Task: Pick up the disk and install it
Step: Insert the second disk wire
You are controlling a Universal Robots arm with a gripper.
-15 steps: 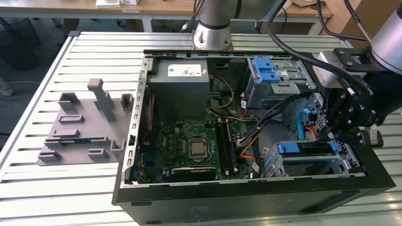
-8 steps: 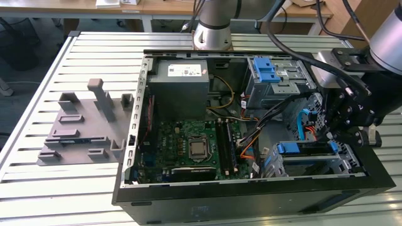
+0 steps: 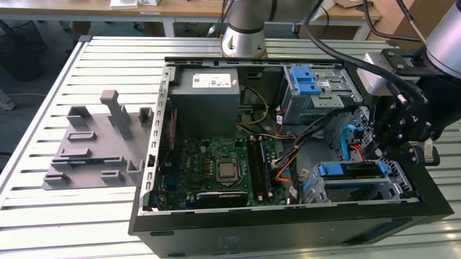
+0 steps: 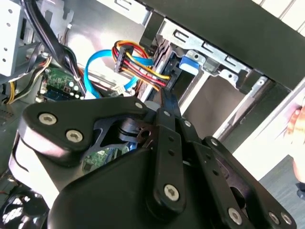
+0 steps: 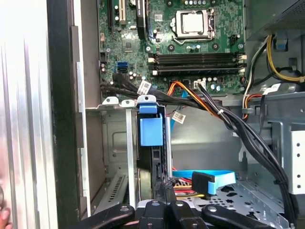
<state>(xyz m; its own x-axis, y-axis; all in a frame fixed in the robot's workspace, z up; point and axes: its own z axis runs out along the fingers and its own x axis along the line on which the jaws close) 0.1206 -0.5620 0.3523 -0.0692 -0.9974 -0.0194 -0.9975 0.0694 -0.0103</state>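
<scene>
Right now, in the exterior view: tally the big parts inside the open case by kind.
Power supply box: 1
Motherboard: 1
Blue-latched drive cages: 2
Total: 4

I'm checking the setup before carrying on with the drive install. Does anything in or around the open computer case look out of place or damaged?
Nothing looks damaged or spilled. The case lies open on the slatted table, with the tool down at the drive bay near the exterior view's right. Cables drape across the case interior, the main black ones bundled and intact. The grey fixture sits apart on the table.
</scene>
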